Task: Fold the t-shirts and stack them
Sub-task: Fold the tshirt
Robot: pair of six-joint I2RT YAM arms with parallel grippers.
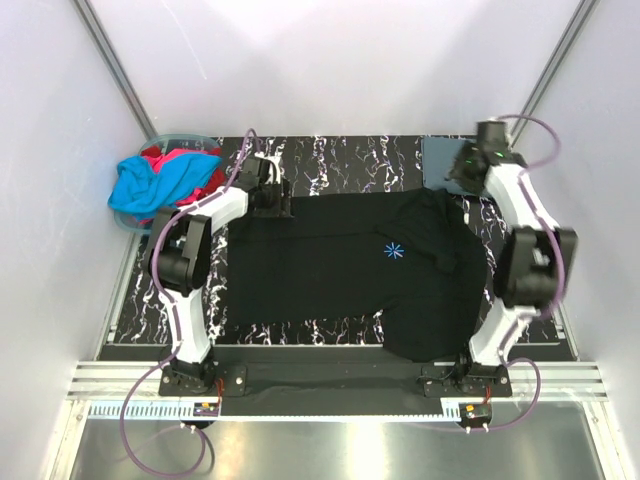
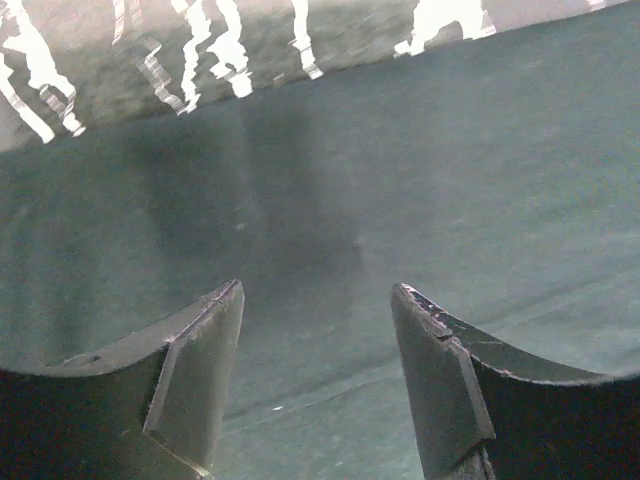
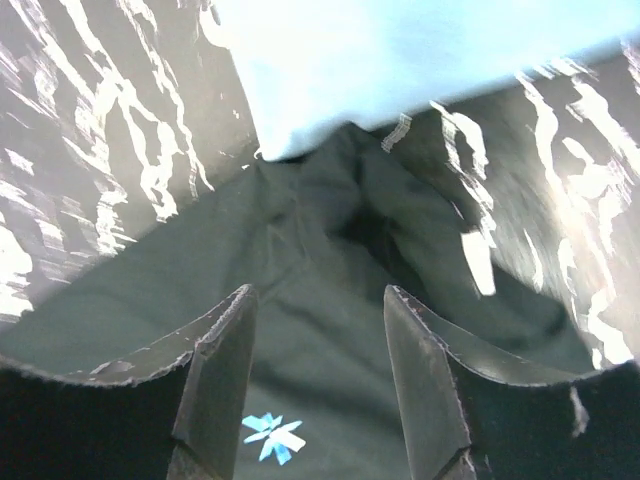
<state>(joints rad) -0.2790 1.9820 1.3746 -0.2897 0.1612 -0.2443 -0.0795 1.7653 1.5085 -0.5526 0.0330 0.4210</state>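
Observation:
A black t-shirt point(image 1: 340, 265) with a small light-blue starburst point(image 1: 393, 251) lies spread on the marbled table, its right part bunched and folded over. My left gripper point(image 1: 271, 200) hovers open over the shirt's back-left corner; in the left wrist view its fingers point(image 2: 200, 370) stand wide above flat dark cloth point(image 2: 400, 180), holding nothing. My right gripper point(image 1: 456, 182) is open above the shirt's back-right folds. The right wrist view shows creased black cloth point(image 3: 330, 250) and the starburst point(image 3: 273, 437) between its fingers. A slate blue-grey shirt point(image 1: 441, 158) lies at the back right. Cyan point(image 1: 150, 185) and red point(image 1: 165, 155) shirts are heaped at the left.
The heap of cyan and red shirts rests in a pale plastic tub point(image 1: 190, 135) at the back left corner. White walls with metal rails close in the table on three sides. The slate blue-grey shirt point(image 3: 400, 60) looks pale blue at the top of the right wrist view.

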